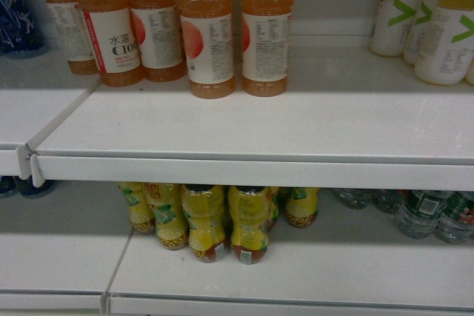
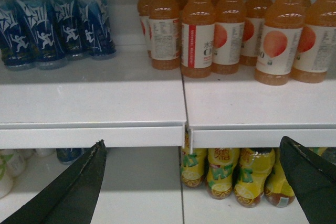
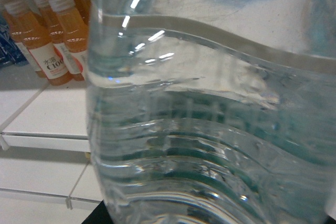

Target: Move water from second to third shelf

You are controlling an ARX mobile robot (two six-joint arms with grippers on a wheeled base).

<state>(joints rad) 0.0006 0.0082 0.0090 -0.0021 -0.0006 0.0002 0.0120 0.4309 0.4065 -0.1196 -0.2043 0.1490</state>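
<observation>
The right claw grips the water (image 3: 210, 129), filling its view; keep it upright. The left claw (image 2: 194, 182) hangs released.

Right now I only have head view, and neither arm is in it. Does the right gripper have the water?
Observer: The right wrist view is filled by the water bottle, clear, ribbed and very close. The gripper's fingertips show at the bottom edge, on both sides of the bottle.
Operator: And the left arm?
Observer: The left gripper is open with nothing between its fingers. It faces the front edge of the shelf that holds the orange bottles.
</observation>
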